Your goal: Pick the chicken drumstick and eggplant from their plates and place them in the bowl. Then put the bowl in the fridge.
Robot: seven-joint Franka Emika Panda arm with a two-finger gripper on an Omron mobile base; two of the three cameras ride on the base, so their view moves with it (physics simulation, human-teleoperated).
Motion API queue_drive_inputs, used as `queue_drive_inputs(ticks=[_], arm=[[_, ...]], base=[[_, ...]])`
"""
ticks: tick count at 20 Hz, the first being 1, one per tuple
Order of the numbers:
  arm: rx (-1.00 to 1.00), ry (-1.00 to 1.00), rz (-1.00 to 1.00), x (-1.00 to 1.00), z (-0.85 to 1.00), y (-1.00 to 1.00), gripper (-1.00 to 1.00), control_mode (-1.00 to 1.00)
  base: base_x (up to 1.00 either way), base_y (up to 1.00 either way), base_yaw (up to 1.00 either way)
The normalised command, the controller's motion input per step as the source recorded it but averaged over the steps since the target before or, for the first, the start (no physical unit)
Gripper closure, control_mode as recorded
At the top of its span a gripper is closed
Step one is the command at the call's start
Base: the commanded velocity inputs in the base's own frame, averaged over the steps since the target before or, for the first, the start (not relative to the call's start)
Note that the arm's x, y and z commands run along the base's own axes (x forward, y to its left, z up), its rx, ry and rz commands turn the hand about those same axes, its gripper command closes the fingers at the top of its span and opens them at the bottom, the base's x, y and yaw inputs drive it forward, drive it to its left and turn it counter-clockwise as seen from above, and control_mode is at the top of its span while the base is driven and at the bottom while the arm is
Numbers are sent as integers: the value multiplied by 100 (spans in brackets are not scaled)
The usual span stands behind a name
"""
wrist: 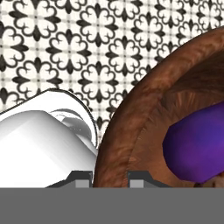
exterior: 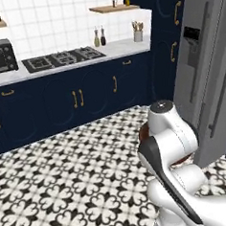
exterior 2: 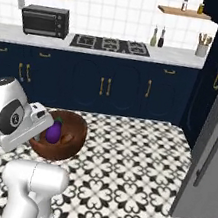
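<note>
The dark-brown wooden bowl hangs above the tiled floor, held at its rim by my gripper, which is shut on it. In the hand view the rim runs down between my two fingertips. The purple eggplant lies inside the bowl, and is close up in the hand view. The drumstick lies beside the eggplant and the plates are out of view. The grey fridge stands to the right with its door shut; it also shows at the right base view's edge. A sliver of the bowl peeks from behind my arm.
Navy cabinets with gold handles line the back wall under a pale counter with a stove and a toaster oven. Tall navy cabinets adjoin the fridge. Black-and-white tiled floor spreads to the left.
</note>
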Motion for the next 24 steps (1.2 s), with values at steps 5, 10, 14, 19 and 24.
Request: queue_drive_inputs(ticks=[5, 10, 14, 19, 24], arm=[[0, 0, 0, 0, 0, 0, 100, 100], [0, 0, 0, 0, 0, 0, 100, 100], [0, 0, 0, 0, 0, 0, 100, 100], [0, 0, 0, 0, 0, 0, 100, 100], [0, 0, 0, 0, 0, 0, 100, 100]], base=[[100, 0, -4], [100, 0, -28], [100, 2, -57], [99, 10, -64], [100, 20, -61]])
